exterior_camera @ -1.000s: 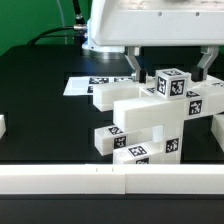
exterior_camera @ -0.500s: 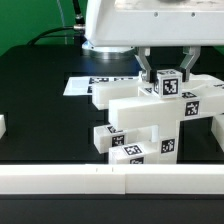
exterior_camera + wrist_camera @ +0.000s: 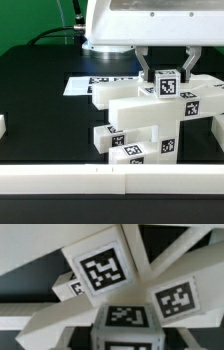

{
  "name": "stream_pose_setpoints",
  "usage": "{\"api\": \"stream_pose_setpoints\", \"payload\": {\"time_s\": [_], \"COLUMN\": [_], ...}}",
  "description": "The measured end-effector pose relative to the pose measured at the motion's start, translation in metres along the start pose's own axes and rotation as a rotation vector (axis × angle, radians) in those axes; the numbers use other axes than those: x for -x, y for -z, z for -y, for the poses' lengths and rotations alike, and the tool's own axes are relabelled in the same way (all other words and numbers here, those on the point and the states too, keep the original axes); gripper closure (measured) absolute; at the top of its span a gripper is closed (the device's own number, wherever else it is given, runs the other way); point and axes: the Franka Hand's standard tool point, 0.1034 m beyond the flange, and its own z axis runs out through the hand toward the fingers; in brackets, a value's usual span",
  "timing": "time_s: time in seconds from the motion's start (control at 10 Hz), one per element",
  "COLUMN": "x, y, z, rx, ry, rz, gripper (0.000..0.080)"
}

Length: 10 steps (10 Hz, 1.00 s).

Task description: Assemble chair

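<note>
A black table (image 3: 40, 120) fills the frame. At centre right stands the half-built chair (image 3: 135, 112), a stack of chunky white tagged blocks. Above it, in the upper right, the gripper (image 3: 167, 72) pinches a small tagged cube. If the pinch sits off-centre, the piece may tilt and jam, or drag the loose stack sideways.

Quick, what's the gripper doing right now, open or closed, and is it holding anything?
Gripper: closed on the chunky white plastic block with a black-and-white tag at the top of the partly built white chair.
</note>
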Motion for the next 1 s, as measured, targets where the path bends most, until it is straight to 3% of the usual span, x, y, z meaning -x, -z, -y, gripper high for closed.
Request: {"api": "stream_pose_setpoints", "payload": {"time_s": [1.0], "x": [0.0006], "y": [0.0], "z": [0.0036], "rx": [-0.013], "ry": [-0.604], "rz": [0.005], "gripper": [0.0511]}}
